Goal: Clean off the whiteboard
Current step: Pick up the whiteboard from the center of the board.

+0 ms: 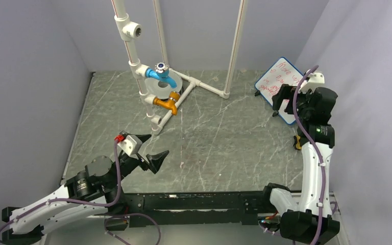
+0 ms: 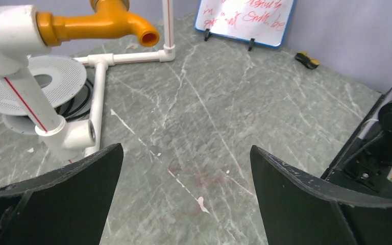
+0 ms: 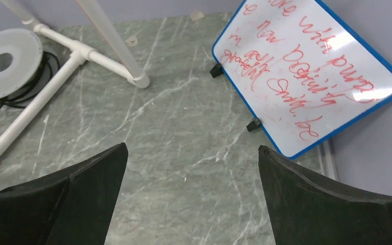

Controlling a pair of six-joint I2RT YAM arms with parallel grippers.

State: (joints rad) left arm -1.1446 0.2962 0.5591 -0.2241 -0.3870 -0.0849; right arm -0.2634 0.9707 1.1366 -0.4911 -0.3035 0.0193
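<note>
Progress: nothing wiped yet; red handwriting covers the whiteboard (image 3: 306, 76).
Whiteboard: propped tilted on small black feet, far right of the worktop (image 1: 224, 148), by the wall.
Right hand (image 3: 191, 150): fingers spread wide, empty, facing the board.
Left hand (image 2: 185, 150): spread wide, empty, well apart from it.
Hard to tell: the small yellow-and-black object (image 2: 306, 59) nearby is too small to identify, and the right arm hides the board's right corner from above.

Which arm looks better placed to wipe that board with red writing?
Right. The right gripper hangs open just before the whiteboard; the left gripper, also open, is far across the table.
</note>
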